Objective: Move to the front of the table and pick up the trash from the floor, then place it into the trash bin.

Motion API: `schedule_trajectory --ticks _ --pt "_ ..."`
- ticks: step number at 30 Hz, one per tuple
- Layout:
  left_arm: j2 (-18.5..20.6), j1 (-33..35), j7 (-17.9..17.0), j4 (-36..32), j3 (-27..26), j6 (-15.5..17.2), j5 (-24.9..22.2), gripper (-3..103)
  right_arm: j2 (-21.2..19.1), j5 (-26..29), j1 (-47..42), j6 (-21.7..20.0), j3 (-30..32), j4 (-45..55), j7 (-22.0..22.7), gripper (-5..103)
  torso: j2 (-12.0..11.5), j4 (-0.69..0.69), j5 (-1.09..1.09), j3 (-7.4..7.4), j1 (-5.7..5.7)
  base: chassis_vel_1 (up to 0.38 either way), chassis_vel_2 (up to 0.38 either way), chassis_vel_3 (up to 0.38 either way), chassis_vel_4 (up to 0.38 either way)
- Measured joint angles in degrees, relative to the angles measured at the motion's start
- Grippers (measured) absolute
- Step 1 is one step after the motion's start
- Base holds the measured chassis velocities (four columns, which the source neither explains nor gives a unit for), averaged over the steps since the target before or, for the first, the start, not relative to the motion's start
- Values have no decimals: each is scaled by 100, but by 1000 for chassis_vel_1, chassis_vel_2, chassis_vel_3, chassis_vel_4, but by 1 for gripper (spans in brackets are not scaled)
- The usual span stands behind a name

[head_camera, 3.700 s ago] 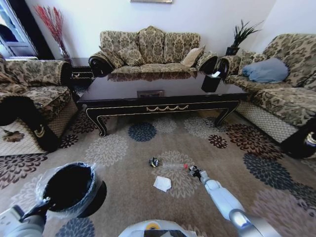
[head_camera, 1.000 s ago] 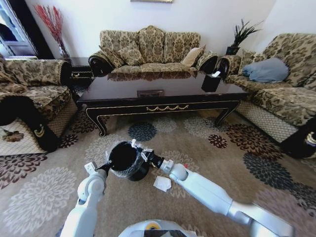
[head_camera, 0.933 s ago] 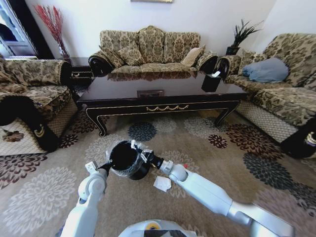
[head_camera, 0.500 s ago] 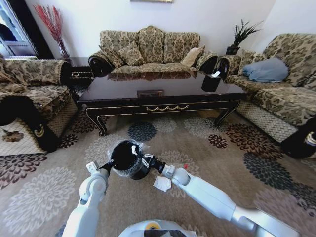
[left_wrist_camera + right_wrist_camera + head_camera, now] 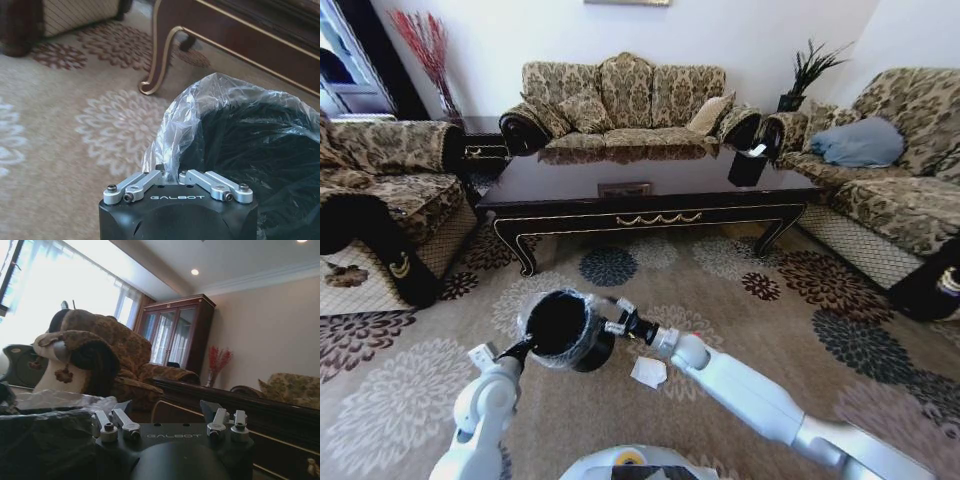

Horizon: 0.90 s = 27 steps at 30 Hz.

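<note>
Living room setup: patterned sofas all around, a beige floor (image 5: 790,300) carpet with round flower medallions, and the long dark table (image 5: 650,195) sitting in the middle with a black tissue box (image 5: 747,166) near its right end.

Left gripper (image 5: 171,171) has the trash bin (image 5: 560,328) held up off the carpet in front of the table. In the left wrist view its fingers are pinched tight on the crinkly plastic liner at the bin's rim, and you can see one curved table leg (image 5: 159,55) just past it. So that one is clamped on the bin.

Right gripper (image 5: 613,316) is right beside the bin's rim on the side nearer the right arm, level with the top. In the right wrist view its two fingers stand apart with nothing between them, so it's released, and the bagged bin edge sits just next to it.

As for the trash: a crumpled white paper (image 5: 648,372) lies on the carpet just below the right arm, near the bin. A bit of red (image 5: 696,335) peeks out beside the arm's wrist, can't tell what it belongs to since the arm covers the rest.
</note>
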Motion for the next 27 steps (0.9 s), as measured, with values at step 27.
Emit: schedule_trajectory --ticks 27 --pt "261 1319 -225 -1681 -1492 136 -641 4 170 -527 421 -581 717 -3733 -3039 100 0 -1 -1 0 0 0 0 0 0"
